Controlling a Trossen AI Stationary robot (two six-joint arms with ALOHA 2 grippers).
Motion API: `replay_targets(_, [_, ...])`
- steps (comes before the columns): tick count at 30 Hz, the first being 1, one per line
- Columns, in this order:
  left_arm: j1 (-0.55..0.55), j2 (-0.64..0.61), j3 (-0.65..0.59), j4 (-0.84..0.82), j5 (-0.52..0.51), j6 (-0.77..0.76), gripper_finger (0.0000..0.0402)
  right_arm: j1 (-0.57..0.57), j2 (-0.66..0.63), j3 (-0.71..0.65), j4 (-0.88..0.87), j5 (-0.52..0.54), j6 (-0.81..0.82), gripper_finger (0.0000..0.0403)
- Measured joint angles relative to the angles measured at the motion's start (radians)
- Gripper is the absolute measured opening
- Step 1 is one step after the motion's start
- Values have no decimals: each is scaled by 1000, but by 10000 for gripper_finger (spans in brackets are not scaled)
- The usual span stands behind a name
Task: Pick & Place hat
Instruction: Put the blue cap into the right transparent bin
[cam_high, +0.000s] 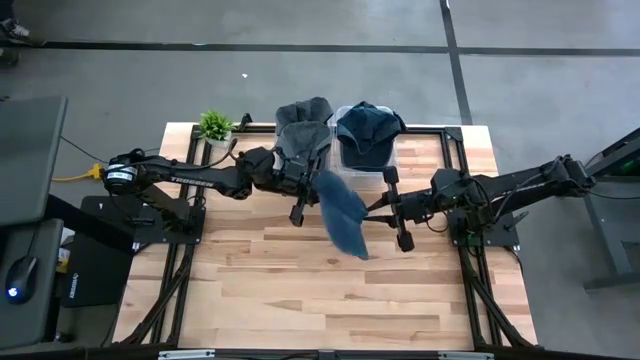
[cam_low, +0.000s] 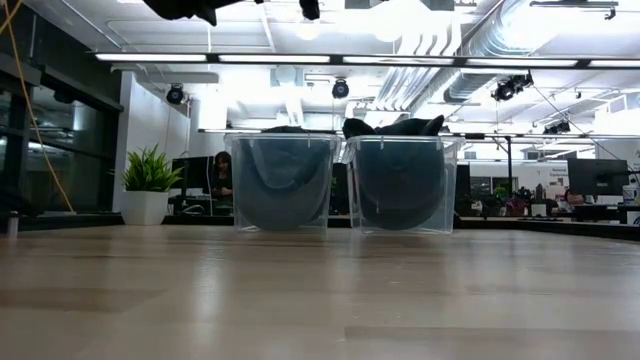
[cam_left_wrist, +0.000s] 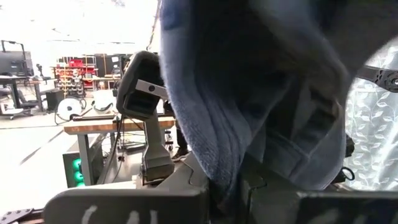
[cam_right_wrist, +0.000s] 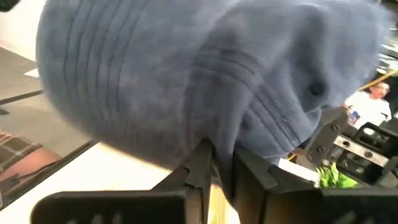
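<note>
You have the soft blue cloth hat (cam_high: 342, 212) held aloft above the wooden surface (cam_high: 300, 290), the left pincer clamped on one edge and the right pincer opening to let go of the opposite edge, its long axis slanting between them.

a light wooden table (cam_high: 300, 290) carries two clear bins side by side at its 12 o'clock edge. the left bin (cam_low: 283, 183) and the right bin (cam_low: 403, 186) each hold dark hats. a small potted plant (cam_high: 215, 126) stands at about 11 o'clock, near the left bin.
</note>
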Motion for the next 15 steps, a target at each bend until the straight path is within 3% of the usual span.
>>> replay_targets(7, [0,0,0,-18,-37,0,14,0,-11,0,-48,100,61,91])
replay_targets(15, [1,0,0,-48,-112,22,14,0,-106,0,-228,327,121,171])
